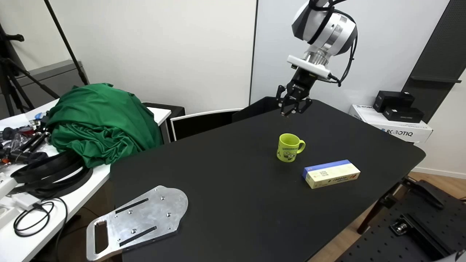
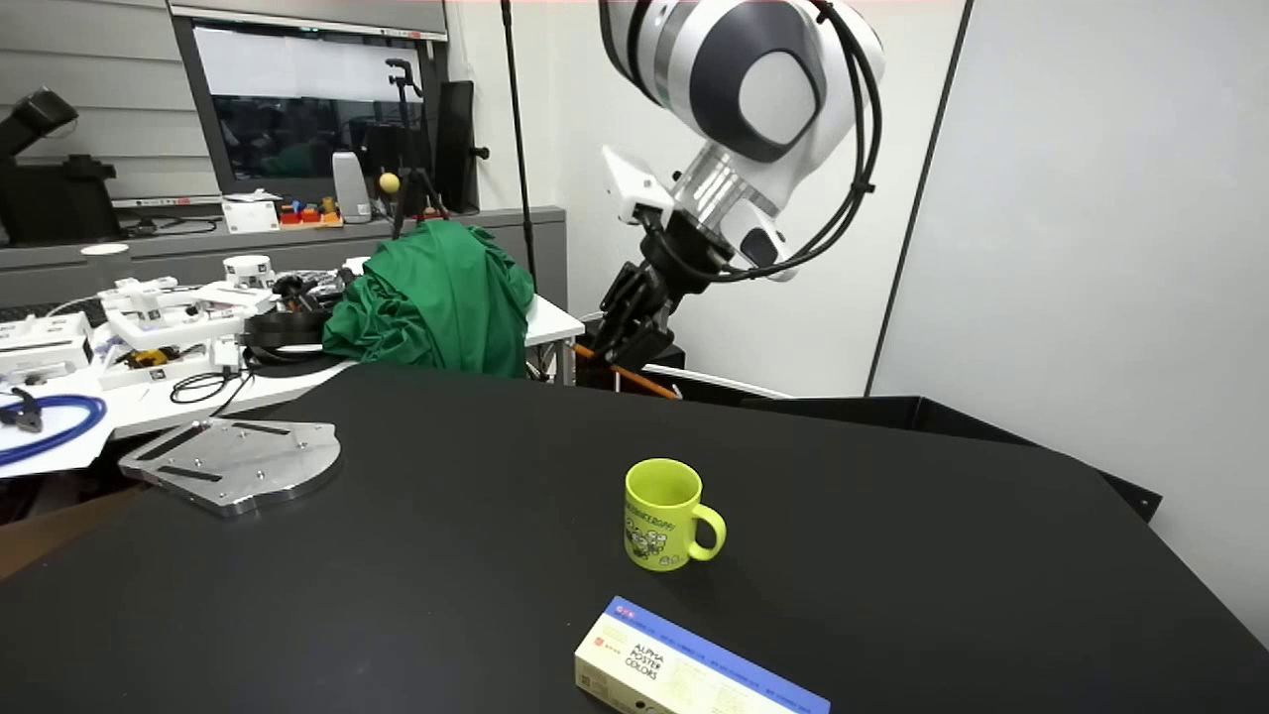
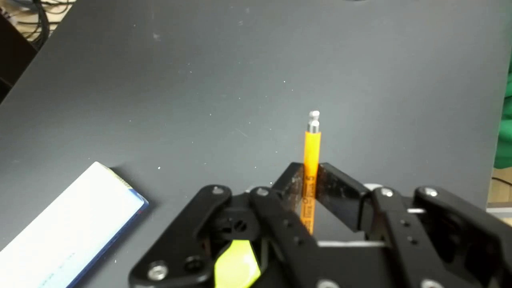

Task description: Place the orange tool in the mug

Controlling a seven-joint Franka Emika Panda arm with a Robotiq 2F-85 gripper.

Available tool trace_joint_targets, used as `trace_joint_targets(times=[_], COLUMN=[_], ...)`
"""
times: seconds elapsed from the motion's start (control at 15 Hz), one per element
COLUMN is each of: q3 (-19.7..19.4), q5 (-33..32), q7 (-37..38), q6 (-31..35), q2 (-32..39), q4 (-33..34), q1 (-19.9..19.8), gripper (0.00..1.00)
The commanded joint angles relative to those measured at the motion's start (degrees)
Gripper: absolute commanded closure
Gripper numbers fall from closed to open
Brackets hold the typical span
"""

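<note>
A: Orange tool (image 3: pixel 311 172), where?
B: Up off the bench (image 2: pixel 446 555), held. Wrist view: jaws clamped on its shaft, one each side, silver tip sticking out past them (lettering along the shaft, only partly legible). In an exterior view it sits at a slant.
A: The mug (image 2: pixel 660 528)?
B: Standing upright on the bench, lime-green, mouth up, handle out to the side, printed figures on its wall. Tool well apart from it.
A: What else lies about?
B: Flat yellow box (image 1: pixel 330 175), blue along one side, near the mug. Metal plate (image 1: pixel 149 211), slotted, at the bench's edge and reaching past it, well away from mug and box.
</note>
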Motion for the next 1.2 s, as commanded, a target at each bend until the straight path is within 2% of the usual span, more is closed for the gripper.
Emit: trace_joint_targets(times=[0.0, 0.53, 1.13], q3=[-1.19, -3.15, -4.41], q5=[6.25, 14.2, 18.52], q7=[-0.29, -0.57, -2.86], q6=[-4.31, -8.8, -8.45], q2=[2.75, 8.55, 12.69], q4=[3.12, 4.32, 5.08], q1=[-2.34, -3.96, -4.68], gripper=[0.96, 0.96, 0.96])
